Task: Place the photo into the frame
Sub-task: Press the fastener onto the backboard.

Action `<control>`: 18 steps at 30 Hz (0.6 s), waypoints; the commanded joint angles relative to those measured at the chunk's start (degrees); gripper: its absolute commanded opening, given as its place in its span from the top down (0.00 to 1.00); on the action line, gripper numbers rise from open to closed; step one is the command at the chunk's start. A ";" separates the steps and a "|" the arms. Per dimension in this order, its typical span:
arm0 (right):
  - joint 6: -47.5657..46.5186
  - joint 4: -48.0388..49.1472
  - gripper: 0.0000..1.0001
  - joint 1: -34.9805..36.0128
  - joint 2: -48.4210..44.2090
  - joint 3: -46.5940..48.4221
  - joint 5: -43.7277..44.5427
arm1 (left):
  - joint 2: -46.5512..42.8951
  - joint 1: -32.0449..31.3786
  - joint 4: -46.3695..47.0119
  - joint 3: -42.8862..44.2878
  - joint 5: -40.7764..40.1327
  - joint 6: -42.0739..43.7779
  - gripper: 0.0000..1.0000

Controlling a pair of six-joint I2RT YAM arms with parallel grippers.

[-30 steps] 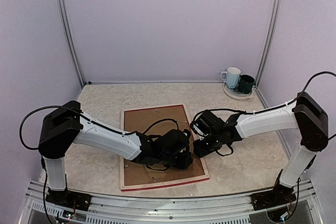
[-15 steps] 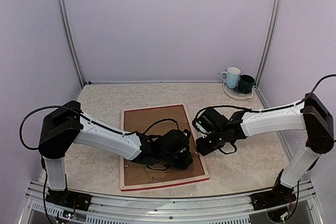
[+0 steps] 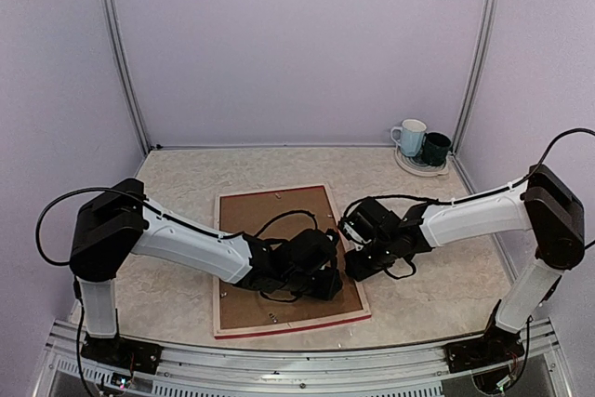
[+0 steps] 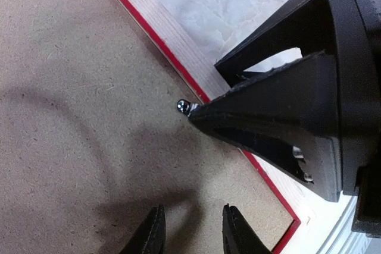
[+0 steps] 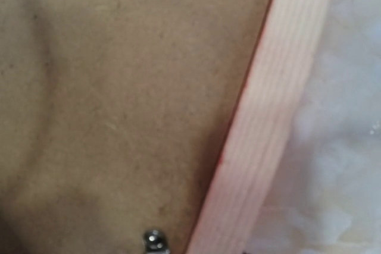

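The frame (image 3: 218, 267) lies face down on the marbled table (image 3: 177, 183), just ahead of the arm bases. Its pale wood back is up, and a thin red line shows along the inner edge. A brown backing board (image 3: 270, 216) fills it. The left gripper (image 4: 194, 209) hovers low over the board near the frame's right rail, its fingers a little apart with nothing between them. Just beside it, a small metal tab (image 4: 183, 106) sits on the board at the rail's inner edge. The right gripper (image 3: 351, 267) reaches in from the right with its jaws slightly parted and one fingertip at that tab. Far back on the right, a white mug (image 3: 409, 135) and a dark green mug (image 3: 435, 147) stand on a plate (image 3: 415, 167).
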 commanded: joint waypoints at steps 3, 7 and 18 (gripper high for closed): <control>-0.55 -3.56 0.77 -0.26 3.45 -1.83 4.39 | 2.18 -0.40 -2.61 0.79 0.24 0.74 0.66; -0.23 -5.17 0.81 0.40 3.99 -1.07 7.54 | 2.37 -0.40 -2.66 0.66 0.24 0.65 0.66; 0.87 -4.75 0.75 1.04 -0.51 0.76 4.13 | 2.87 -0.40 -3.14 0.30 -0.62 0.28 0.67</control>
